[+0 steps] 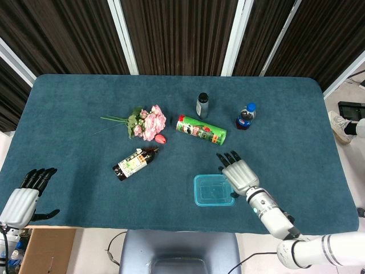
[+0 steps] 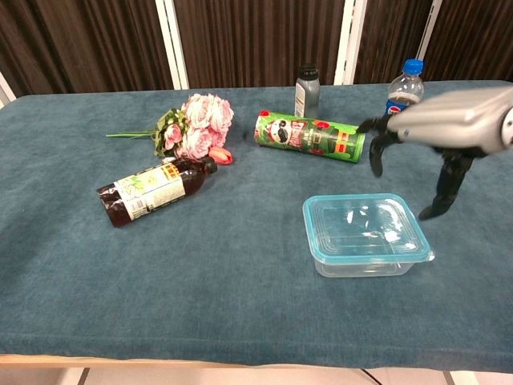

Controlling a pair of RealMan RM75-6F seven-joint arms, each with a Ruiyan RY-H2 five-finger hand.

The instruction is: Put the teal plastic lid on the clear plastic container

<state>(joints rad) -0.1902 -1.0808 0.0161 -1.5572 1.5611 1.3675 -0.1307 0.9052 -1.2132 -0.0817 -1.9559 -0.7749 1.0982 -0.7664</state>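
Note:
The clear plastic container [image 2: 367, 258] stands on the table near the front, right of centre, with the teal-rimmed lid [image 2: 365, 227] lying flat on top of it; the head view shows the lid [image 1: 213, 189] from above. My right hand [image 2: 445, 132] hovers above and just right of the container, fingers spread and pointing down, touching nothing; the head view has the right hand [image 1: 240, 173] at the lid's upper right corner. My left hand [image 1: 24, 196] hangs off the table's front left corner, fingers apart, holding nothing.
A green snack can [image 2: 309, 136] lies behind the container. A grey bottle [image 2: 306, 91] and a cola bottle [image 2: 402, 94] stand further back. Pink flowers [image 2: 192, 127] and a dark bottle on its side [image 2: 154, 190] lie to the left.

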